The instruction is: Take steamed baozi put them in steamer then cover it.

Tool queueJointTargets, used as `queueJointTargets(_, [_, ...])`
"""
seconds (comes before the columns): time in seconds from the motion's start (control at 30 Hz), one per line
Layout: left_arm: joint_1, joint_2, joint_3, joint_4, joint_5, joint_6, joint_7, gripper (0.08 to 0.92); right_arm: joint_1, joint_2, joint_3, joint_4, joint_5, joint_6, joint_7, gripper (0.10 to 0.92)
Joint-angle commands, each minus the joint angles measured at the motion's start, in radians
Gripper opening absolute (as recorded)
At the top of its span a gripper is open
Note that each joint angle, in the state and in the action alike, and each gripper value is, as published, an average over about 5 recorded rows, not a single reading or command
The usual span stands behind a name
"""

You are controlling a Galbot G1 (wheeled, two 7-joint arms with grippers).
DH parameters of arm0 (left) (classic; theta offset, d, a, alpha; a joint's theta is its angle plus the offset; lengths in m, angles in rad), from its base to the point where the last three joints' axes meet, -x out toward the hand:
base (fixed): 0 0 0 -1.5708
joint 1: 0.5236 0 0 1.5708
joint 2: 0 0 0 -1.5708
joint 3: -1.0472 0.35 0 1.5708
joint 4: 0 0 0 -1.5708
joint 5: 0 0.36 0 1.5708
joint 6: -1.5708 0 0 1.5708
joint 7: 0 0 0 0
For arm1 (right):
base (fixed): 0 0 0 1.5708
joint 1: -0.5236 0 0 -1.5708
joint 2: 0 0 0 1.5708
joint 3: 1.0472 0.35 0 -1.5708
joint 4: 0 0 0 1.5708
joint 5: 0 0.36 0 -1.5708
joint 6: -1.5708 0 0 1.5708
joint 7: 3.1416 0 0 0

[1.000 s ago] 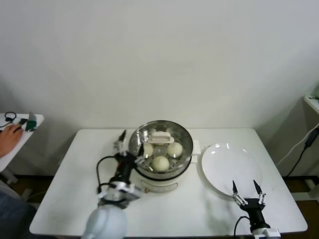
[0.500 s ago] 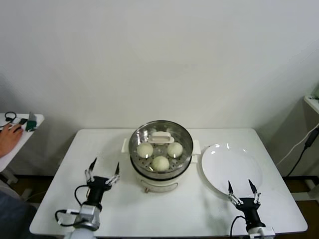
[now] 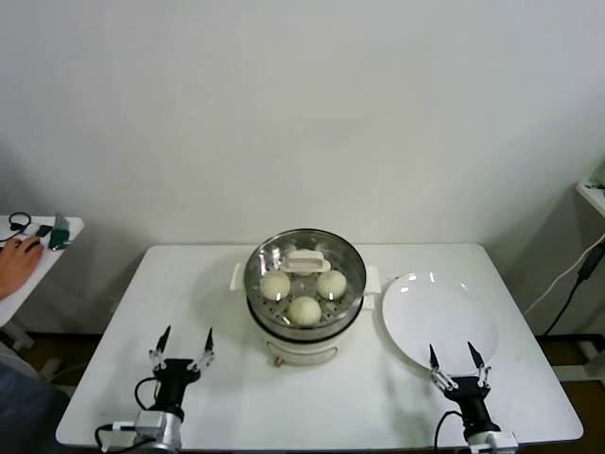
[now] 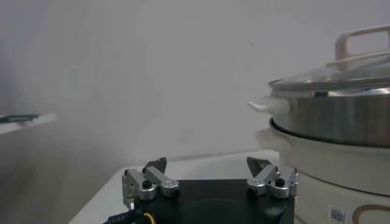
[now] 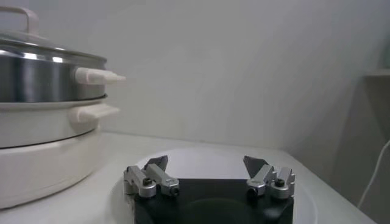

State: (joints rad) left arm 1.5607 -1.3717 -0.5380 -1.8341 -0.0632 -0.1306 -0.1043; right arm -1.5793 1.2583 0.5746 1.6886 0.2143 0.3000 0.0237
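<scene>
The steamer (image 3: 304,326) stands mid-table, a steel basket on a white cooker base. The glass cover (image 3: 284,257) with its white handle lies on top of it. Through the glass, three cream-white baozi (image 3: 304,309) show inside. My left gripper (image 3: 184,348) stands open and empty near the table's front edge, left of the steamer and well apart from it. My right gripper (image 3: 454,364) stands open and empty at the front right, over the near rim of the white plate. The left wrist view shows the left gripper (image 4: 207,167) beside the covered steamer (image 4: 332,122). The right wrist view shows the right gripper (image 5: 207,163) and the steamer (image 5: 42,79).
A flat white plate (image 3: 440,312) with nothing on it lies right of the steamer. A person's hand (image 3: 14,257) rests on a small side table at far left. A cable (image 3: 577,274) hangs at the right edge.
My left arm has drawn back from the steamer's left side to the table's front edge. The right gripper has edged slightly back and left. The cover stays on the steamer.
</scene>
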Motion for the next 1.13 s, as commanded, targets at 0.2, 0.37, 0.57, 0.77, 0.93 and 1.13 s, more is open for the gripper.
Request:
queueJointTargets(0.2, [0.014,-0.002,-0.014,0.028,-0.047,-0.032,-0.005,0.823,-0.001,0.004,-0.002,0.003,0.000,0.005,0.001,0.823])
queueJointTargets(0.37, [0.014,-0.004,-0.010,0.029,-0.046,-0.035,-0.005,0.823,-0.005,0.005,-0.001,0.009,0.004,0.001,-0.003,0.823])
queueJointTargets(0.57, [0.016,-0.006,-0.005,0.021,-0.046,-0.032,-0.001,0.823,-0.005,0.006,-0.001,0.012,0.004,0.000,-0.006,0.823])
queueJointTargets(0.77, [0.019,-0.008,0.002,0.019,-0.051,-0.041,0.020,0.823,-0.005,0.006,-0.003,0.011,0.005,-0.001,-0.007,0.823])
queueJointTargets(0.93, [0.027,-0.006,0.010,0.010,-0.054,-0.047,0.035,0.823,-0.002,0.006,-0.005,0.009,0.008,-0.003,-0.007,0.823])
queueJointTargets(1.13, [0.024,-0.008,0.012,0.002,-0.058,-0.048,0.038,0.823,0.001,0.006,-0.008,0.006,0.009,-0.004,-0.008,0.823])
